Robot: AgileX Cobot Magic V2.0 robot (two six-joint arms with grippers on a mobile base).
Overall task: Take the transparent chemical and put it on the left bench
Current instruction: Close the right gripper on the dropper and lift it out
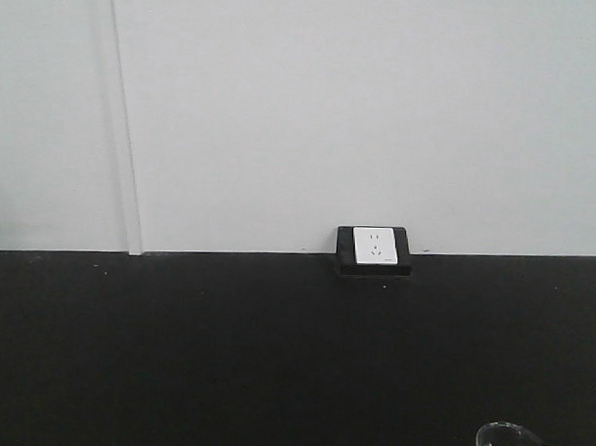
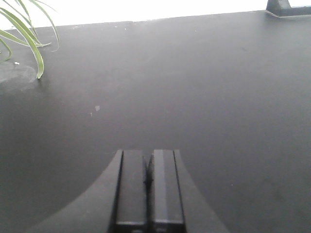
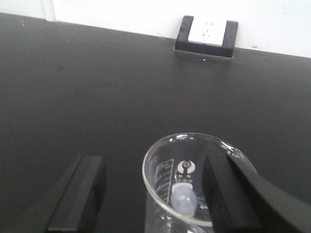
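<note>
Black tabletop (image 3: 73,87), clear graduated beaker (image 3: 180,179) cut off below.
Right fingers (image 3: 85,194) spread, not yet around it; left fingers (image 2: 133,189) closed, empty.

Matte black, flat rectangular fingers (image 2: 133,189)

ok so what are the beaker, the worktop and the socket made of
Beaker: clear, colourless glass by its look, with glossy rim highlights and white printed marks.
Worktop: matte black with only a soft sheen; material unclear, perhaps laminate or resin.
Socket plate: smooth and white, likely plastic.
</note>
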